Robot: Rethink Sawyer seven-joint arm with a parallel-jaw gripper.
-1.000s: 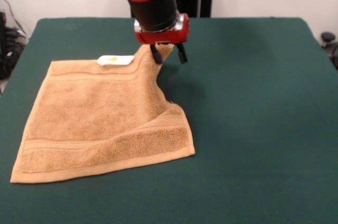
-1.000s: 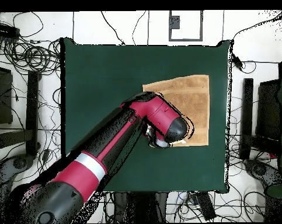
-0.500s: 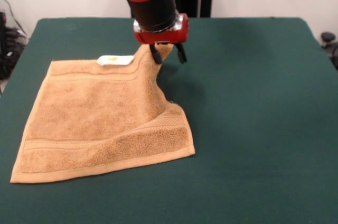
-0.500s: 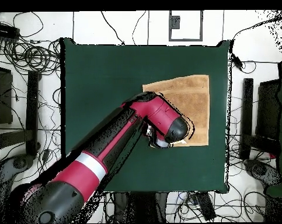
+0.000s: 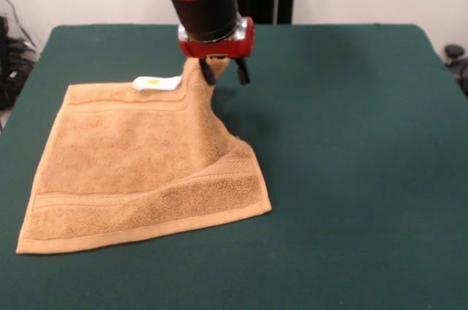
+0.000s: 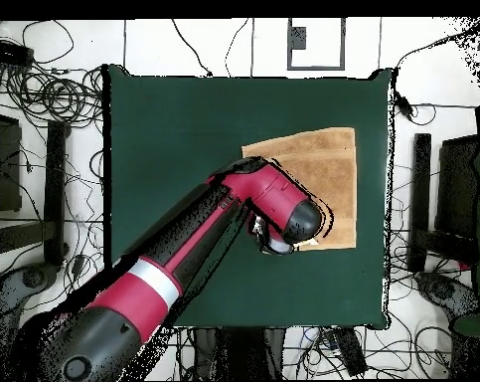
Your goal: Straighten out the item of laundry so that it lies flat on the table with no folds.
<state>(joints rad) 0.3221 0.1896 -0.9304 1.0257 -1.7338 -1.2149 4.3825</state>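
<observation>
The item of laundry (image 5: 139, 156), a golden-tan towel, lies mostly spread on the left half of the green table (image 5: 351, 120). Its far right corner is pulled up into a peak, and a ridge runs from there down to the near right corner. My gripper (image 5: 224, 73) is at that peak, shut on the raised corner. A white tag (image 5: 156, 82) with a yellow mark lies on the far edge just left of the gripper. From overhead, the towel (image 6: 328, 174) shows at the table's right side, and the arm's end (image 6: 283, 214) hides the held corner.
Bare green felt stretches to the right of the towel and in front of it. Cables and stands surround the table (image 6: 174, 139) on the floor in the overhead view.
The gripper has shifted slightly left and toward the table's far side in the front view, drawing the held corner and the tag with it. The rest of the towel has barely moved.
</observation>
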